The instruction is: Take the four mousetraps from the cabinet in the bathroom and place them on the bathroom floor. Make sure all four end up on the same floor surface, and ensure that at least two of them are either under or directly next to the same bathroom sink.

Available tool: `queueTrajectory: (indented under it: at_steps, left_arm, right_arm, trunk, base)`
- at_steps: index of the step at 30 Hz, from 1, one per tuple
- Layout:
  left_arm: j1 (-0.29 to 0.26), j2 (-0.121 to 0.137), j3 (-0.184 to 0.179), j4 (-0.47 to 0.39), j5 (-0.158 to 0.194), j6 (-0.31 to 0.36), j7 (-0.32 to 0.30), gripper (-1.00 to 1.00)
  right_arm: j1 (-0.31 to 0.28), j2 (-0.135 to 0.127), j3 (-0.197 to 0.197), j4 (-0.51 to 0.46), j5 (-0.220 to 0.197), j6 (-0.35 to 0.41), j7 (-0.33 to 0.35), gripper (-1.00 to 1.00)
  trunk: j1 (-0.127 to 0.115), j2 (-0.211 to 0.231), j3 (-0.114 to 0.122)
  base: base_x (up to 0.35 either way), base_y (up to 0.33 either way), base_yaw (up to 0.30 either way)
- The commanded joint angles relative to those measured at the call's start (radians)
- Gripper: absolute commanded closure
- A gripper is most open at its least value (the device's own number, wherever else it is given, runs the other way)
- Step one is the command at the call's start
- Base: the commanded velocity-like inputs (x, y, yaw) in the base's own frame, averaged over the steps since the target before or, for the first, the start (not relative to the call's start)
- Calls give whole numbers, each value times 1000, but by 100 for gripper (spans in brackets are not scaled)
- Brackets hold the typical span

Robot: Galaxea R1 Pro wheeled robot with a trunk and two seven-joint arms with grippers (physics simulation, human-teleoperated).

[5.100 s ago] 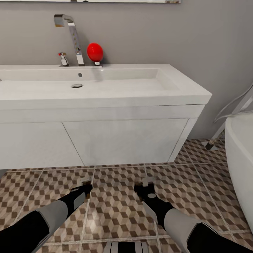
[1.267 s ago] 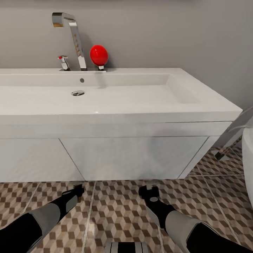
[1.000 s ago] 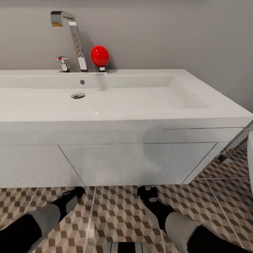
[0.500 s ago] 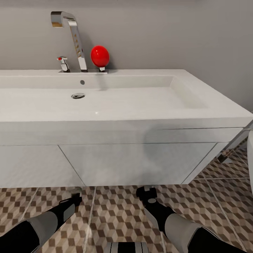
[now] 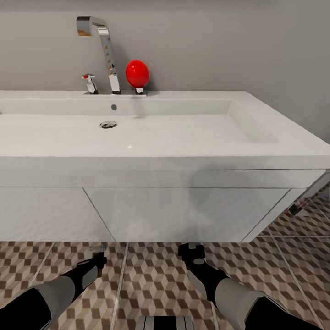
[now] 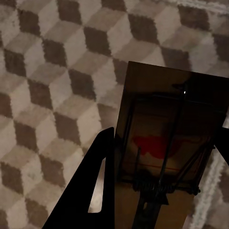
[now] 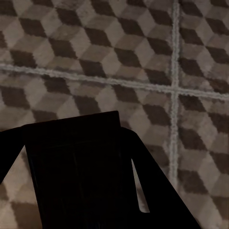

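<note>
**Both arms low before the sink, a mousetrap in each set of fingers**

Against the picture half a second ago the whole head view has slid a little rightward, so the tap and red knob sit further right in frame: a move of the camera, not of the things; the arms lie much as they did, low over the tiles.

The sink (image 5: 192, 137) spans the view, a wide white basin with its tall chrome tap (image 5: 106, 50) and red ball knob (image 5: 137, 73) at the back edge; the white vanity unit (image 5: 183, 213) hangs below it; the bathroom floor (image 5: 151, 284) with its cube pattern runs out from under the unit's front edge.

Both arms reach forward and down from the lower corners of the head view, forearms angled inward, the left gripper (image 5: 97, 256) and right gripper (image 5: 191, 251) just in front of the vanity's lower edge and above the floor, well apart from each other.

In the left wrist view the dark fingers (image 6: 93, 191) stand either side of a mousetrap (image 6: 167, 157), a brown slab with wire parts and a red patch, closed on its edges and held over the tiles beside a grout line.

In the right wrist view the fingers (image 7: 152, 191) flank a second mousetrap (image 7: 78, 167), seen as a dark slab, gripped likewise above the floor near a crossing of grout lines; whether either trap touches the floor cannot be told.
</note>
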Motion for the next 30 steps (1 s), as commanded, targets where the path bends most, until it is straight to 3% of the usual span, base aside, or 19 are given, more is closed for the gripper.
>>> queueTrajectory:
  at_steps: [1,15,24,30]
  left_arm:
    - [0,0,-9,-2,6,0,9,100]
    - [0,-7,-9,-3,5,0,16,100]
    - [0,-12,-9,-2,5,3,16,100]
    - [0,-12,-8,-3,5,3,16,100]
  right_arm:
    - [-1,1,33,-5,14,-4,-5,100]
    - [-1,1,32,4,5,-10,-8,100]
    - [3,1,26,63,0,3,-29,100]
    - [3,1,26,64,1,3,-28,100]
  trunk:
    - [0,0,-1]
    - [0,0,-1]
    - [0,0,-1]
    - [1,-1,-12]
  base:
    - [0,0,1]
    - [0,0,0]
    - [0,0,0]
    - [0,0,0]
